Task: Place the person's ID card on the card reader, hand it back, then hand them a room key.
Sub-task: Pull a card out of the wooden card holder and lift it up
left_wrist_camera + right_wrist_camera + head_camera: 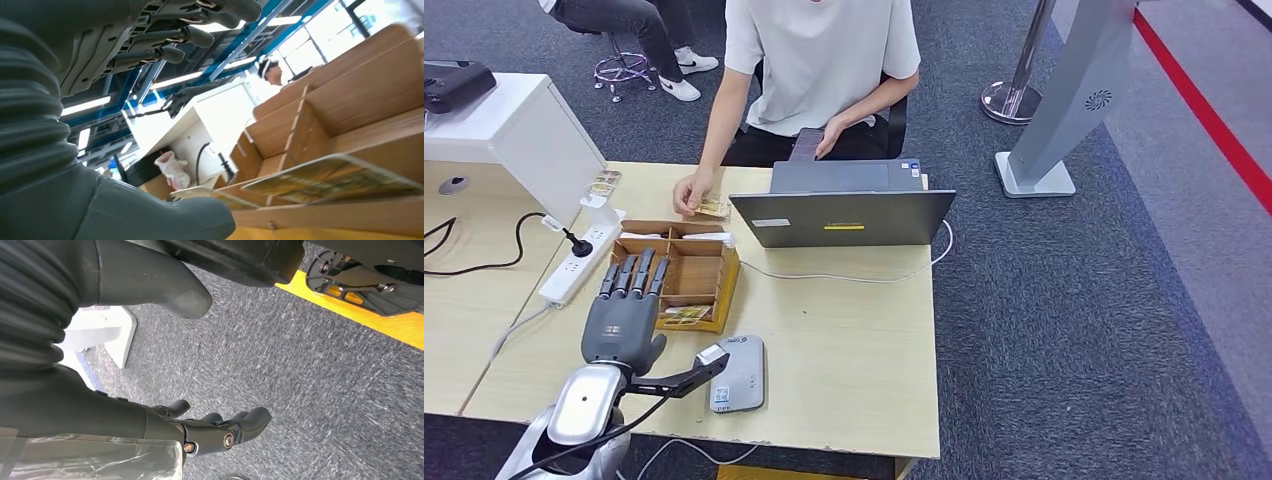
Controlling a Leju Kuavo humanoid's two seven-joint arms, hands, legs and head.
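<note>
My left hand [627,312] hovers empty, fingers extended, over the wooden organizer [706,268]. A key card [686,315] lies in its front compartment. The person holds the ID card [711,208] at 12 o'clock. I judge the key card needs a low edge pinch. My right hand [220,432] hangs empty, fingers loosely apart.

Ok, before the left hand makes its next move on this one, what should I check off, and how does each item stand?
1. Left hand empty, fingers apart: ok.
2. Card reader top bare: ok.
3. ID card offered for pickup: ok, the person holds it in their fingertips.
4. Cards stocked in wooden tray: ok, cards lie in the near compartment.
5. Right hand out of the way: ok, hanging over the floor.
</note>
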